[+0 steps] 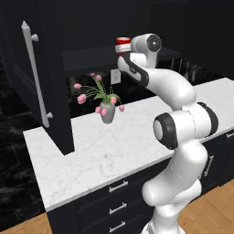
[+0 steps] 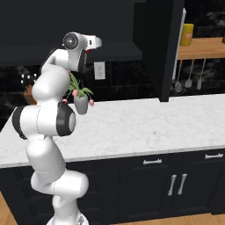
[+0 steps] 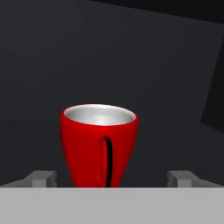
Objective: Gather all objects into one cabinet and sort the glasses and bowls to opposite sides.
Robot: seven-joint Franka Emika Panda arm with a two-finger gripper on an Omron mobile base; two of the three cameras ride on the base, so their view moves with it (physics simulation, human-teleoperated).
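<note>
Arm raised, open end effector (image 3: 112, 178) straddling upright red cup (image 3: 99, 144).

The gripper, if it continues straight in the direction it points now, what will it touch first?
Most likely the small red cup with a pale inside, which stands upright between the open gripper's fingertips. Behind it is only the dark cabinet interior. The exact gap is unclear.

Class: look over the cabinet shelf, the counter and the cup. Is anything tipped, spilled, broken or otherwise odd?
Nothing stands out. The red cup stands upright on the cabinet shelf, between the open gripper's fingertips. The vase of tulips stands upright on the counter, with no spill in sight.
</note>
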